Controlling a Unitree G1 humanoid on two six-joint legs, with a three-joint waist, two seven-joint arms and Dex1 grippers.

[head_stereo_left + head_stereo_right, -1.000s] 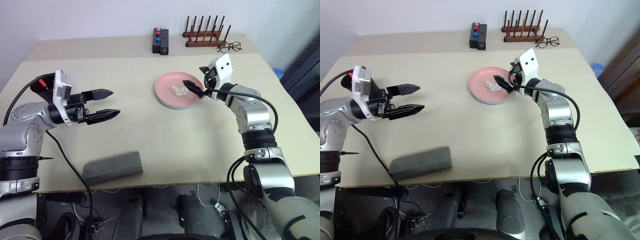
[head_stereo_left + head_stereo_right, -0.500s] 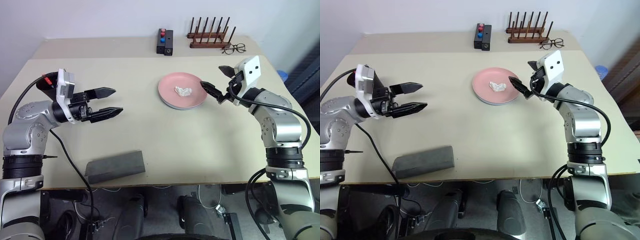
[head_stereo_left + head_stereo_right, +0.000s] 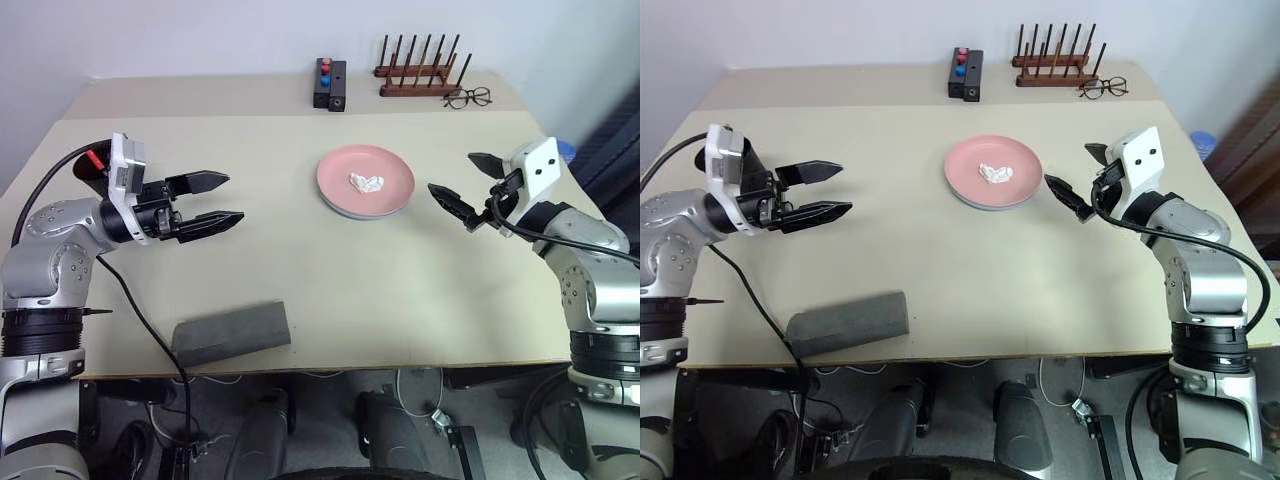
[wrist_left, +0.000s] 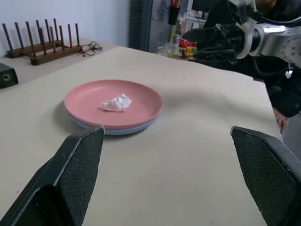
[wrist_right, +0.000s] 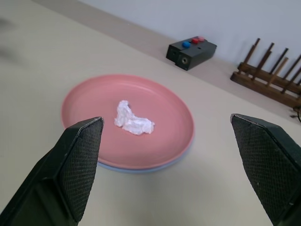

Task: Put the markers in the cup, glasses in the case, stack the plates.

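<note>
Plates (image 3: 365,181) sit already stacked mid-table, salmon pink on light blue, with a crumpled white scrap (image 3: 366,182) on top. The grey case (image 3: 231,334) lies at the near edge, lid down. That leaves, I judge, no stacking to do. The left gripper (image 3: 216,201) hovers with jaws apart and empty; behind it the black cup's rim (image 3: 90,170) peeks out. The right gripper (image 3: 466,190), also spread and empty, hangs beside the plates. Wire eyeglasses (image 3: 467,97), a wooden rack (image 3: 418,70) and a button box (image 3: 330,83) line the far edge, obstructing nothing.

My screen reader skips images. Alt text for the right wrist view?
A pink plate stacked on a blue plate, a crumpled white scrap on it, seen between the open right gripper fingers; button box and wooden rack behind.
</note>
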